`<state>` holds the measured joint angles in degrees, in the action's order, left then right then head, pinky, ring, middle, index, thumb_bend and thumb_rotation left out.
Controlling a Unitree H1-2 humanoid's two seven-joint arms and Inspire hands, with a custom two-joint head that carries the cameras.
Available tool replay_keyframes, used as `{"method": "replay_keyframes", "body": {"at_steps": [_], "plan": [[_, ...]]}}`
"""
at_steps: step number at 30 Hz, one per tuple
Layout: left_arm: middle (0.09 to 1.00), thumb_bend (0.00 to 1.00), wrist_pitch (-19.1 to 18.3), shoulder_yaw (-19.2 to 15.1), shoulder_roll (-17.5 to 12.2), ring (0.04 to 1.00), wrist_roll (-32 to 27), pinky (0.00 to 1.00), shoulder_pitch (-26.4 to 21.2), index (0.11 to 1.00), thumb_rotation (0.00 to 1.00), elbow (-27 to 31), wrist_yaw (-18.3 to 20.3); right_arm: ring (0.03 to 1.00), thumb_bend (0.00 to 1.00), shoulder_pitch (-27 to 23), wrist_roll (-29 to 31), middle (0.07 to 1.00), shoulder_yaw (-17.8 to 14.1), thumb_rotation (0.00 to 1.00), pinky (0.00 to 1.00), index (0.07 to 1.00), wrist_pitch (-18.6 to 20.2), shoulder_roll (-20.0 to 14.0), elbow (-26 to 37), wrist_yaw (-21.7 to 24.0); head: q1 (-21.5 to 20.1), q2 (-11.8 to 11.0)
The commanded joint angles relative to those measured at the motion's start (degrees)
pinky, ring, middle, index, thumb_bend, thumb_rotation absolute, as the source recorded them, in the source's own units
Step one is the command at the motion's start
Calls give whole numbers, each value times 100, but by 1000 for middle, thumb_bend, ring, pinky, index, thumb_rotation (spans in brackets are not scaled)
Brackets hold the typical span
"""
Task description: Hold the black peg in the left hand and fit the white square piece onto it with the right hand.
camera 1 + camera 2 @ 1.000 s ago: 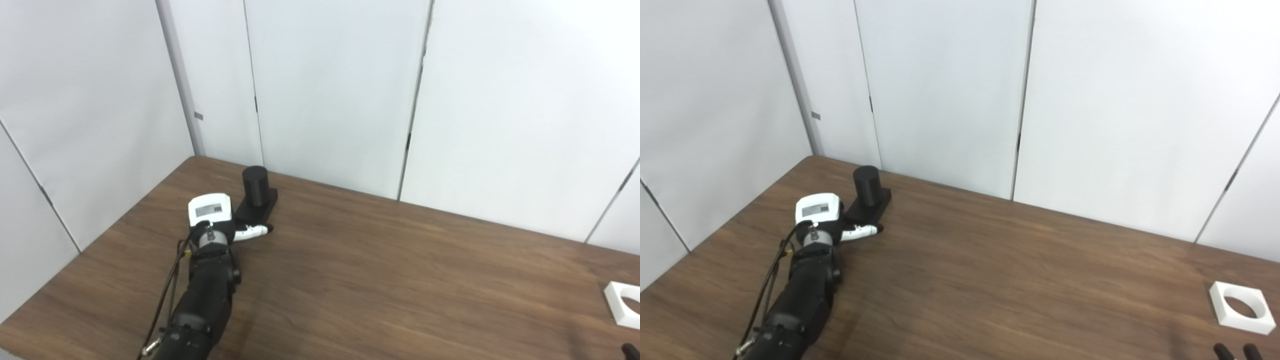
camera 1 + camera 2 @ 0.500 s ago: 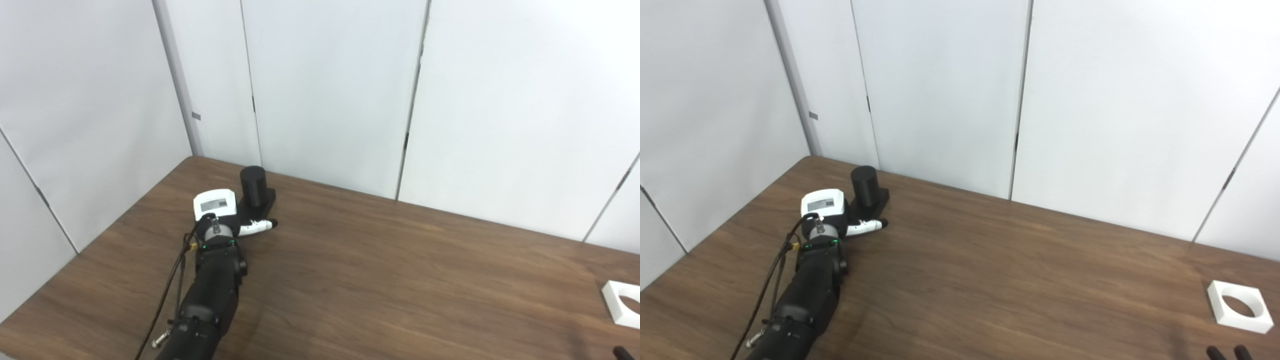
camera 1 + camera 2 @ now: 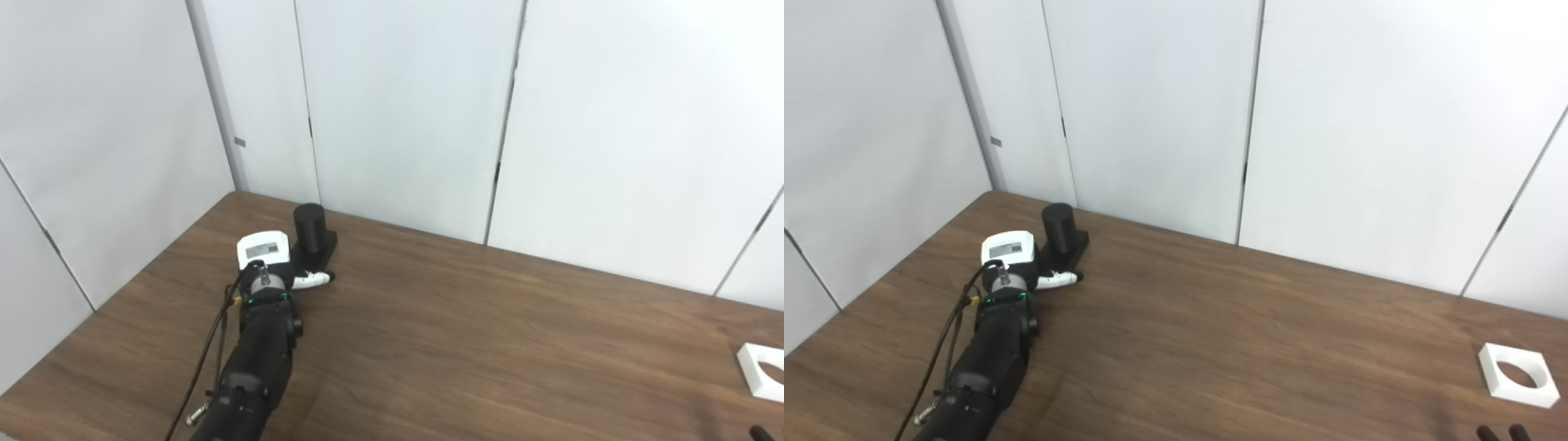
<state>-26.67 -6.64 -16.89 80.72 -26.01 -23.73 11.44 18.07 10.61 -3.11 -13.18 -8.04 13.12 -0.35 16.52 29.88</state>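
The black peg (image 3: 309, 226), a short upright cylinder on a black square base, stands near the table's far left corner. My left hand (image 3: 264, 252) rests on the table right beside the base, on its near-left side. Its white back faces me and hides the fingers. The thumb (image 3: 312, 280) lies along the front of the base. Whether the hand grips the base is hidden. The white square piece (image 3: 1516, 383), with a round hole, lies flat at the far right. Of my right hand (image 3: 1498, 433) only two dark fingertips show at the bottom edge, apart and empty, short of the piece.
The brown wooden table (image 3: 465, 331) is walled by white panels (image 3: 404, 110) at the back and left, close behind the peg. A black cable (image 3: 211, 343) runs along my left forearm.
My left hand has moved forward up to the peg's base and the thumb has drawn in slightly. The right fingertips have sunk lower in the picture. The view has shifted a little.
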Motion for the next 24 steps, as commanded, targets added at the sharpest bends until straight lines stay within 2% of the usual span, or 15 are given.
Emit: {"method": "replay_keyframes", "body": {"at_steps": [1, 11, 13, 14, 17, 24], "plan": [[786, 709, -25, -4, -134, 801, -41, 728, -251, 684, 618, 157, -225, 985, 780, 244, 5, 925, 9, 989, 1000, 993, 70, 204, -158, 19, -4, 8], [747, 678, -24, 54, -185, 760, -608, 646, -157, 588, 286, 243, -725, 977, 754, 266, -9, 927, -8, 996, 1000, 994, 78, 198, -154, 22, -33, 33], [735, 583, -24, 58, -187, 747, -787, 640, -145, 526, 143, 249, -864, 973, 752, 263, -9, 924, -10, 995, 1000, 993, 80, 192, -158, 24, -33, 33], [729, 552, -24, 56, -187, 742, -866, 638, -149, 507, 104, 224, -939, 971, 753, 261, 38, 921, -17, 988, 1000, 990, 82, 203, -157, 26, -33, 33], [740, 527, -24, 33, -184, 760, -999, 654, -162, 489, 64, 206, -939, 966, 755, 249, 51, 916, -24, 975, 1000, 978, 50, 212, -173, 23, -33, 33], [736, 523, -24, 94, -256, 768, -1198, 650, -138, 488, 58, 220, -928, 970, 739, 239, 24, 916, -19, 982, 1000, 986, 125, 217, -147, 2, -86, 23]]}}
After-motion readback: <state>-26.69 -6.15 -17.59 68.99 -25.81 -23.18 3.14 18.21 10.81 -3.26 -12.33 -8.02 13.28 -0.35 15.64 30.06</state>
